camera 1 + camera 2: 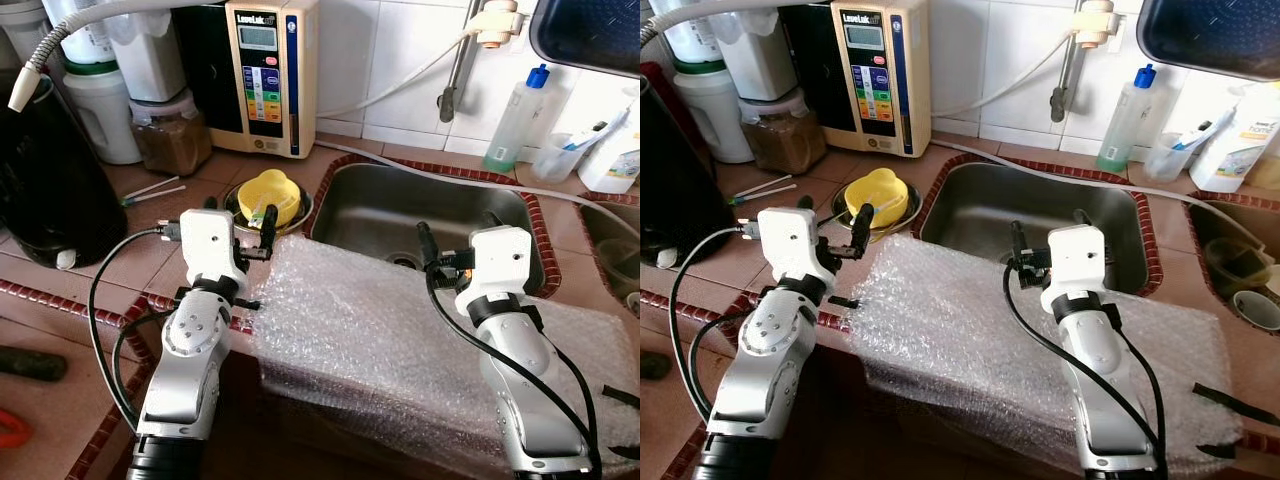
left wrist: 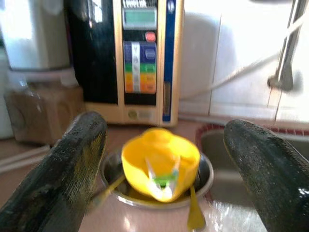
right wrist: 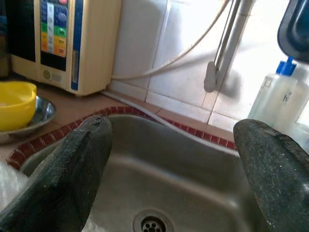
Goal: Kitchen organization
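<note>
Home kitchen, stainless steel sink basin [image 1: 440, 215] set in terracotta-tiled worktop [image 1: 120, 265], white tiled wall [image 1: 400, 50], cream wall-standing water ioniser unit [image 1: 270, 75], clear dish-soap bottle with blue cap [image 1: 517, 118], yellow plastic bowl [image 1: 268, 196] in metal dish.

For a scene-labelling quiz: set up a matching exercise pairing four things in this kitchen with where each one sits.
Things:
1. yellow plastic bowl
2. sheet of clear bubble wrap
3. beige water ioniser with coloured buttons
4. clear bottle with blue cap

Places:
A. against the tiled wall, left of the steel sink
B. on the counter behind the sink's right end
C. in a shallow metal dish
D. draped over the sink's front edge

Pairs: 1-C, 2-D, 3-A, 4-B
</note>
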You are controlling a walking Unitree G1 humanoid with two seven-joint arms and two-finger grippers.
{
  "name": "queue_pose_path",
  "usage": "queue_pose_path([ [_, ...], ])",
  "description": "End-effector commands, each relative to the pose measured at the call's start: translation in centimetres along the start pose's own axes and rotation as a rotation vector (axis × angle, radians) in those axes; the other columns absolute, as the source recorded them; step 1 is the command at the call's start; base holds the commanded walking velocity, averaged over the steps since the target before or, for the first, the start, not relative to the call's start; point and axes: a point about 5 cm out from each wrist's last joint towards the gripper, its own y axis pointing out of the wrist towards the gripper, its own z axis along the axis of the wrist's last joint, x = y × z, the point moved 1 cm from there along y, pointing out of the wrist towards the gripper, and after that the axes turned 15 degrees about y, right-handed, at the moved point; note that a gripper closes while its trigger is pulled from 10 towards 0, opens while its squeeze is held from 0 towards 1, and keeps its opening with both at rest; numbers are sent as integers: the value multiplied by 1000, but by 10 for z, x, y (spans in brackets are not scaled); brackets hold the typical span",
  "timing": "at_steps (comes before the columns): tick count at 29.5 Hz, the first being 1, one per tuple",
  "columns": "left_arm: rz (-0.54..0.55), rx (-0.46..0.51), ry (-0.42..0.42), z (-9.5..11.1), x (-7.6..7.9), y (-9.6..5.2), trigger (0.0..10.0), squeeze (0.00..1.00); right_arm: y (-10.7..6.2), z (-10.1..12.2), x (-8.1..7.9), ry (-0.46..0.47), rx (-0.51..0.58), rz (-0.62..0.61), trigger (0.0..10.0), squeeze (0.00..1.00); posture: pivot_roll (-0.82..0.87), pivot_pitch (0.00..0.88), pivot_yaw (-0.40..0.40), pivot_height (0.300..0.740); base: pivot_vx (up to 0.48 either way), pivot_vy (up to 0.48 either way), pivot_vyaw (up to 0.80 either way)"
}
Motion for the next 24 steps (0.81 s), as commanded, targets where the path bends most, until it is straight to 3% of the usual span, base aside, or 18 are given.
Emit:
queue_pose_path([
  [1, -2, 18, -4, 6, -4, 0, 10000, 0, 2, 11, 0, 1, 33, 10, 10000, 0, 29, 0, -21, 740, 0, 0, 0],
  [9, -38, 34, 26, 12, -4, -17, 10000, 0, -1, 19, 2, -8, 50, 11, 10000, 0, 23, 0, -20, 740, 0, 0, 0],
  [24, -90, 38, -3, 14, 4, -17, 10000, 0, -5, 16, 2, -10, 33, 8, 10000, 0, 10, 0, -14, 740, 0, 0, 0],
])
